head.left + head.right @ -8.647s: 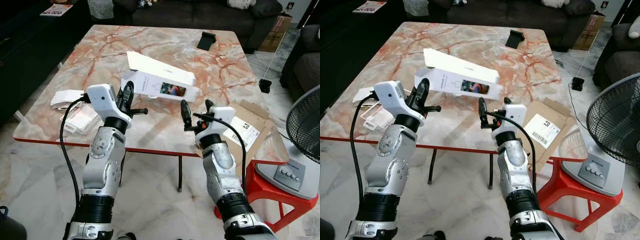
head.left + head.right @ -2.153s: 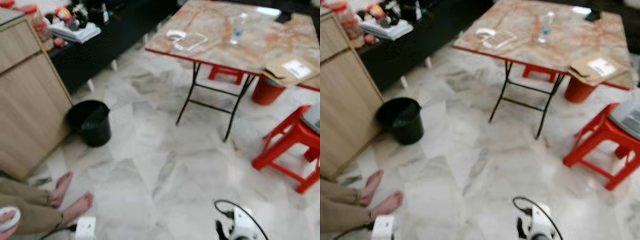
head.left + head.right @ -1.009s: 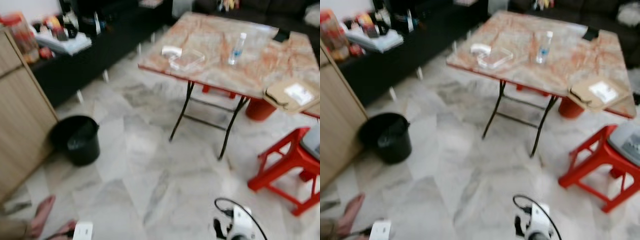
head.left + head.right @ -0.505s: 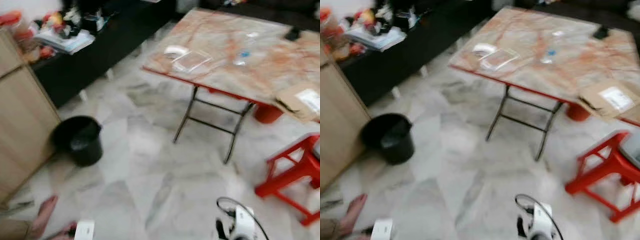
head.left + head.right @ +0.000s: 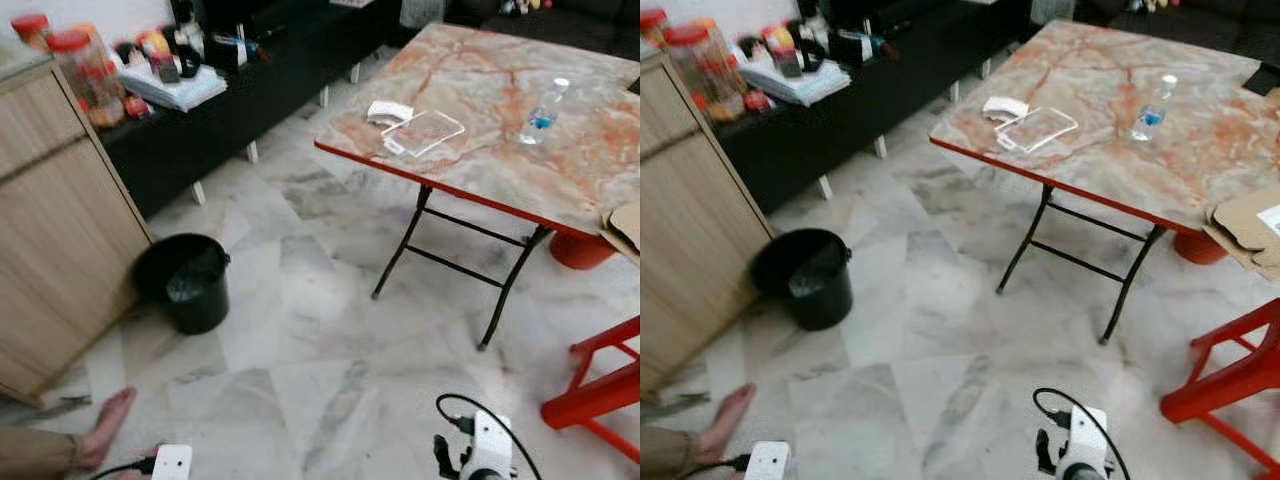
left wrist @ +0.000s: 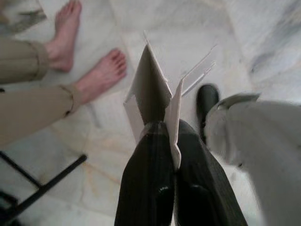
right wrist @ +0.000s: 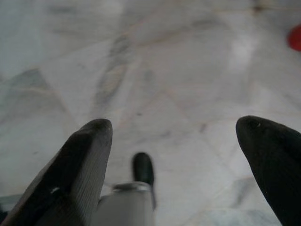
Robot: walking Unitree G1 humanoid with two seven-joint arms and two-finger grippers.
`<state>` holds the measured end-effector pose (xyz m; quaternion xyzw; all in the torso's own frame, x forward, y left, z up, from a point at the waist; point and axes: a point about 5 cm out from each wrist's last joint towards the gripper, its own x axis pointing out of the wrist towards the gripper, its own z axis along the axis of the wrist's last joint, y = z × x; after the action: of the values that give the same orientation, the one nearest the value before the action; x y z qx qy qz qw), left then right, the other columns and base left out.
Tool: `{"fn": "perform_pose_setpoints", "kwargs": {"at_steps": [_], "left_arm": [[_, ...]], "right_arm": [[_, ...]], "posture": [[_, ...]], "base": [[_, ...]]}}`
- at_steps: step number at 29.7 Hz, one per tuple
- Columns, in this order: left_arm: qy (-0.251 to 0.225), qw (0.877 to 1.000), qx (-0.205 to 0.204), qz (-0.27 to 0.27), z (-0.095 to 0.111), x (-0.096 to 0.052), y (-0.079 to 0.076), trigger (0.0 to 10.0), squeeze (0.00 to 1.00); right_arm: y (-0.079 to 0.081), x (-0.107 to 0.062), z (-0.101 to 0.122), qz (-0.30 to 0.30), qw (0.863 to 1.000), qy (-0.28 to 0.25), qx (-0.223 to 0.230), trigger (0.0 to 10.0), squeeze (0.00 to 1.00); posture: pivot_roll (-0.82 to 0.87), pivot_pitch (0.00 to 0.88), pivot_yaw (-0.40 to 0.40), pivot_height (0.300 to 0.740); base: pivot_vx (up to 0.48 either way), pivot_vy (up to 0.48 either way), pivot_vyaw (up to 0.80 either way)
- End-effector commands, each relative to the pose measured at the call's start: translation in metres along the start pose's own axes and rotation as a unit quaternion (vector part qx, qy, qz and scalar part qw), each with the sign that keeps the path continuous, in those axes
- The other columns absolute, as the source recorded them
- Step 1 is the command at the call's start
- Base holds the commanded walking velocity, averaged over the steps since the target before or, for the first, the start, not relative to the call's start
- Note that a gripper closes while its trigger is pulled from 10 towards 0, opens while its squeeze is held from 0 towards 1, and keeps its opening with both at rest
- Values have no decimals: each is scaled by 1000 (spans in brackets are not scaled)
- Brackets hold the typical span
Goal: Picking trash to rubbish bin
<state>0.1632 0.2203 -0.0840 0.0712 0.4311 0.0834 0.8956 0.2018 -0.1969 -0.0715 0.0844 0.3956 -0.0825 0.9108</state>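
My left gripper (image 6: 172, 128) is shut on a white cardboard box (image 6: 149, 92), held low over the marble floor with its flaps spread. The black rubbish bin (image 5: 185, 281) stands on the floor ahead to my left, beside a wooden cabinet (image 5: 55, 220), and a grey liner shows inside it. My right gripper (image 7: 176, 136) hangs open above bare floor with nothing between its fingers. On the marble table (image 5: 600, 170) lie a clear plastic tray (image 5: 425, 132), a white packet (image 5: 390, 110) and a plastic bottle (image 5: 540, 112).
A person's bare feet (image 6: 101, 73) rest on the floor close to my left side. A red stool (image 5: 600, 390) stands at the right, and cardboard (image 5: 1245, 225) hangs over the table's edge. A black low shelf (image 5: 230, 95) with clutter runs behind the bin.
I stood at the table 8.6 s ago with the white box held up over it; now I am away from it, the box still in my left gripper. The view has since swung and sharpened.
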Motion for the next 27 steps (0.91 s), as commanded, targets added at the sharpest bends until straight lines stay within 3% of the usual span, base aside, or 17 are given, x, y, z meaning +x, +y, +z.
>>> {"fn": "perform_pose_setpoints", "kwargs": {"at_steps": [1,12,18,27], "left_arm": [[8,1000,-1,2,-4,-1,1,10000,0],[7,1000,-3,5,-4,-1,2,10000,0],[6,1000,-4,4,-3,-1,2,10000,0],[6,1000,-3,3,-4,-1,2,10000,0]], "right_arm": [[-8,-2,-4,-11,1000,6,3,10000,0],[-8,-1,0,-11,1000,2,4,10000,0],[-8,-1,-2,-8,1000,5,7,10000,0],[-6,-2,-5,-7,1000,13,4,10000,0]], "posture": [[81,204,-19,740],[79,212,-19,740],[81,212,-15,740],[79,203,-12,740]], "base": [[266,0,0],[263,0,0],[263,0,733],[265,0,0]]}}
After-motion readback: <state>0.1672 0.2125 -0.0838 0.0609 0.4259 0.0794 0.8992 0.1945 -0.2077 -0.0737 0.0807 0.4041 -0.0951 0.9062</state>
